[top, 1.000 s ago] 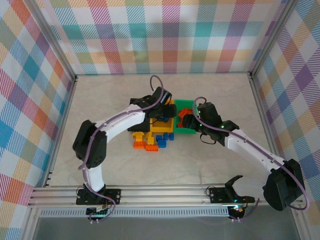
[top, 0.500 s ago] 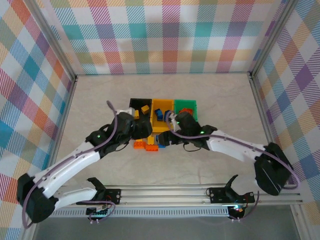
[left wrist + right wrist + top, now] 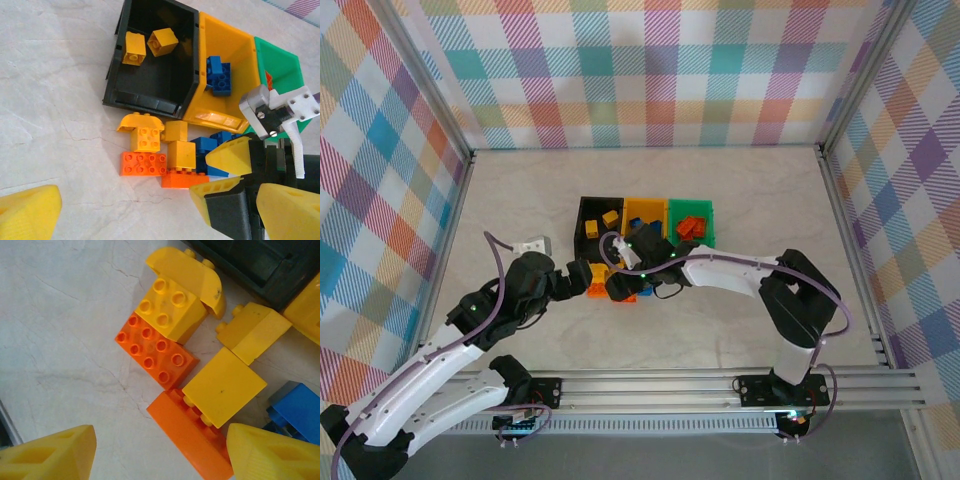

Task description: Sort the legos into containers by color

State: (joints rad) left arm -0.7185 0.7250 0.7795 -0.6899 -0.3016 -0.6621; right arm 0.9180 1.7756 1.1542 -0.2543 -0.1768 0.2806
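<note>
- Left gripper [image 3: 159, 192]: jaws wide apart, empty, hovering at 9 o'clock of the pile [image 3: 610, 285] on the table [image 3: 520, 200].
- Black bin [image 3: 140, 102]: two yellow bricks inside. Its front wall sits just at 12 o'clock of the pile and will likely crowd a finger there.
- Pile: loose yellow, orange and blue legos, packed touching. Judged light, rigid and smooth-sided, so slippery under a shallow pinch. Best pinched across two flat side walls, not the studs.
- Arch brick [image 3: 187, 267]: curved top is a poor hold; its straight sides look better.
- Orange brick [image 3: 155, 352]: studs up, bare table at its 9 o'clock, looks easiest to reach.
- Flat orange brick [image 3: 192, 440]: touches a yellow block [image 3: 225, 387]. Cannot tell if they are clipped together; they might lift as one.
- Yellow bin [image 3: 235, 52]: blue bricks inside.
- Right gripper [image 3: 161, 432]: jaws apart, nothing held, over the orange bricks. It is near the left gripper, so a clash is possible.
- Green bin [image 3: 280, 65]: orange-red bricks inside, at 1 o'clock of the pile.
</note>
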